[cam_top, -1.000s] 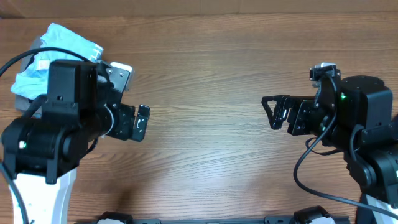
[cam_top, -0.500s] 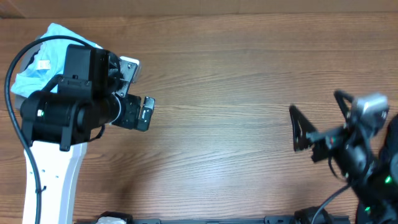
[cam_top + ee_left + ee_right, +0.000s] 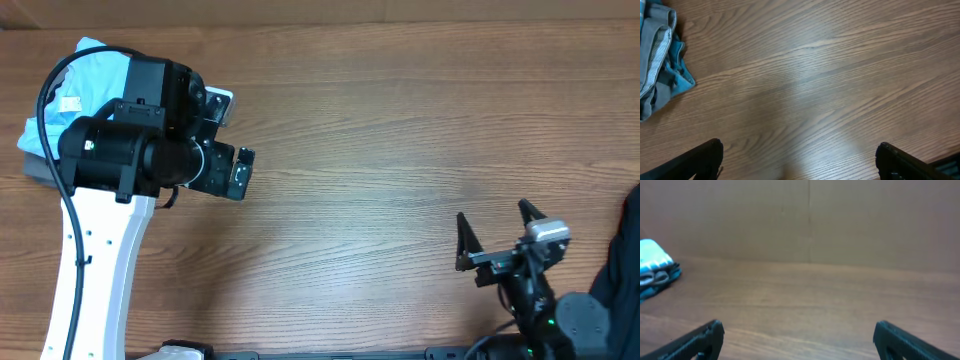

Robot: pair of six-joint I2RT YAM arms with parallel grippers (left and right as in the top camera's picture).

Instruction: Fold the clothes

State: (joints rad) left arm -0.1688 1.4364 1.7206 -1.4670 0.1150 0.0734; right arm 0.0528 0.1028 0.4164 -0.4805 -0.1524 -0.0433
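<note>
My left arm point(image 3: 95, 250) stands along the left side, with the left gripper point(image 3: 240, 172) pointing mostly down, jaws wide apart. My right gripper point(image 3: 495, 235), at lower right, likewise gapes wide.

The shirt point(image 3: 95, 62) lies atop folded garments point(image 3: 652, 75) in the desk's point(image 3: 400, 120) far left corner, partly under the left arm point(image 3: 120, 160). The left gripper point(image 3: 240, 172) hangs just right of them. The right gripper point(image 3: 491, 212) is by the near edge, towards the right corner.

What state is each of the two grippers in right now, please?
Left gripper: open, fingers wide apart, holding nothing.
Right gripper: open, fingers wide apart, holding nothing.
</note>
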